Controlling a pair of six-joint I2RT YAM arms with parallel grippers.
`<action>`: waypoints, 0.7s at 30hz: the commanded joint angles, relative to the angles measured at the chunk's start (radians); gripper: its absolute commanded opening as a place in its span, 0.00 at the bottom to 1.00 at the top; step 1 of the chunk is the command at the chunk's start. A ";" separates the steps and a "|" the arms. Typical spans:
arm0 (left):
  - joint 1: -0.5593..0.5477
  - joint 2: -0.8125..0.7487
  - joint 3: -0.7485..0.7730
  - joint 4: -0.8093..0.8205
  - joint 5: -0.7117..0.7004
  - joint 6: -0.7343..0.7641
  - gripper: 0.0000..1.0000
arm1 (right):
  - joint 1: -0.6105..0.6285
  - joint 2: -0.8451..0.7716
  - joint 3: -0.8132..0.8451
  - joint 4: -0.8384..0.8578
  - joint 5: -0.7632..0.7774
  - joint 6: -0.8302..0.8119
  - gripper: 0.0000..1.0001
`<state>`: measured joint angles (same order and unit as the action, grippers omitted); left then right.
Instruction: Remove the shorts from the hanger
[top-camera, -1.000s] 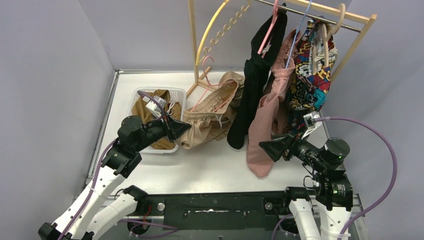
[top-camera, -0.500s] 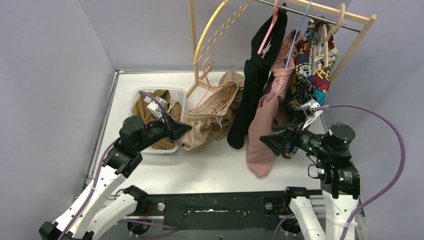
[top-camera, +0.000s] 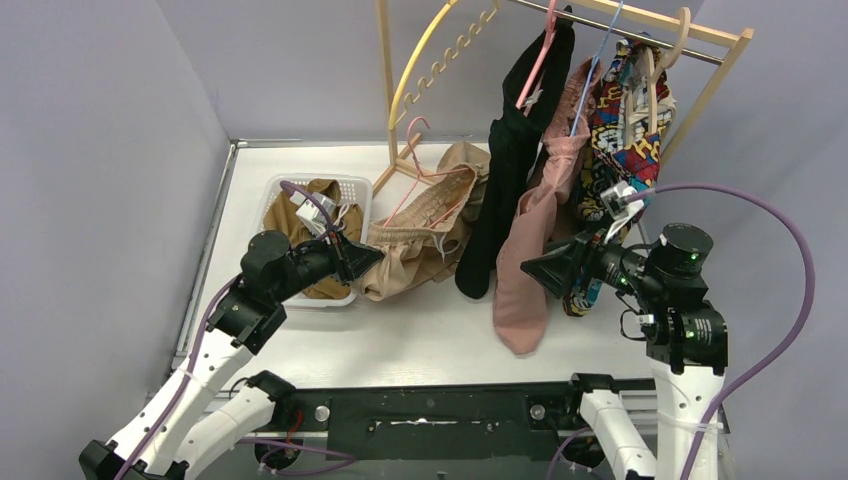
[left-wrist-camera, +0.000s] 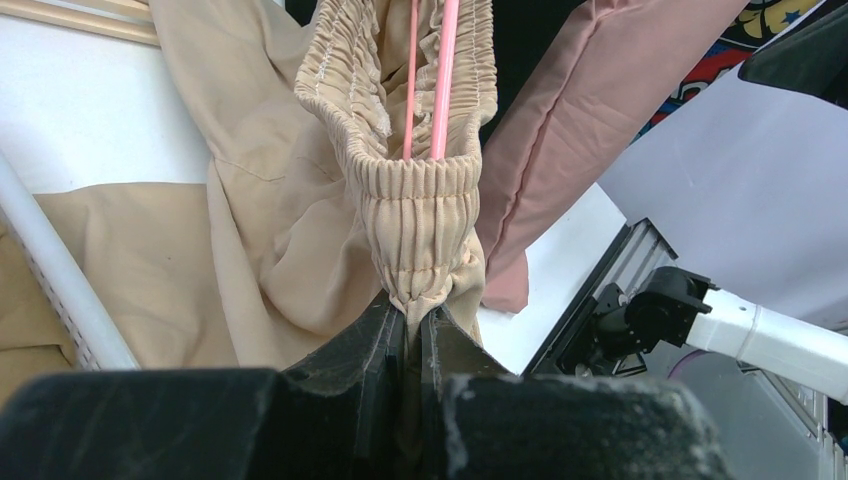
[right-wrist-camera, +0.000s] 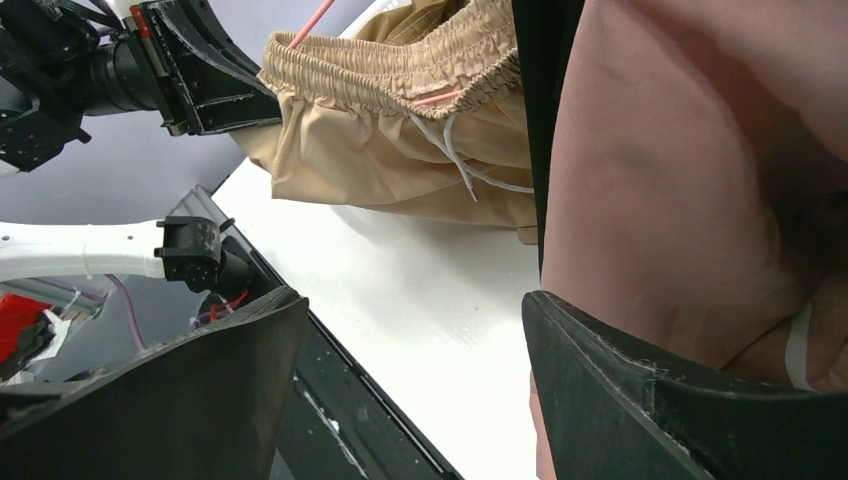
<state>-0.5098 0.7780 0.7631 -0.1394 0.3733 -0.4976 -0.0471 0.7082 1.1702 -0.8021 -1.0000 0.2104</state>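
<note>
While the left claw (left-wrist-camera: 412, 325) pinches beige shorts (left-wrist-camera: 420, 210), their hanger (left-wrist-camera: 444, 80) lies half-hidden.

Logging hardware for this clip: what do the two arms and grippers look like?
The left arm and right arm have white lower links and black cylindrical upper joints. The left gripper and right gripper have matte black wedge-shaped fingers. A purple cable loops along each arm to a small white wrist camera.

bare white counter (top-camera: 420, 330) lies free between the two arms, nearer than the beige-tan fabric shorts (top-camera: 415, 255). the hanging black fabric shorts (top-camera: 500, 200) and dusty pink fabric shorts (top-camera: 510, 310) block the way just ahead of the right tool (top-camera: 528, 272); the white mesh basket (top-camera: 318, 178) crowds the left tool's (top-camera: 376, 257) left side.
</note>
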 joint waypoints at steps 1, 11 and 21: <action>-0.006 -0.007 0.027 0.081 0.020 -0.007 0.00 | 0.017 0.033 0.049 0.035 -0.015 -0.010 0.80; -0.006 -0.003 0.036 0.073 0.022 -0.003 0.00 | 0.544 0.152 0.060 0.094 0.549 0.045 0.80; -0.007 -0.030 0.027 0.008 0.024 0.019 0.00 | 1.038 0.278 0.112 0.242 1.090 0.079 0.72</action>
<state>-0.5110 0.7830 0.7631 -0.1612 0.3748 -0.4904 0.9157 0.9810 1.2213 -0.7067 -0.1623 0.2745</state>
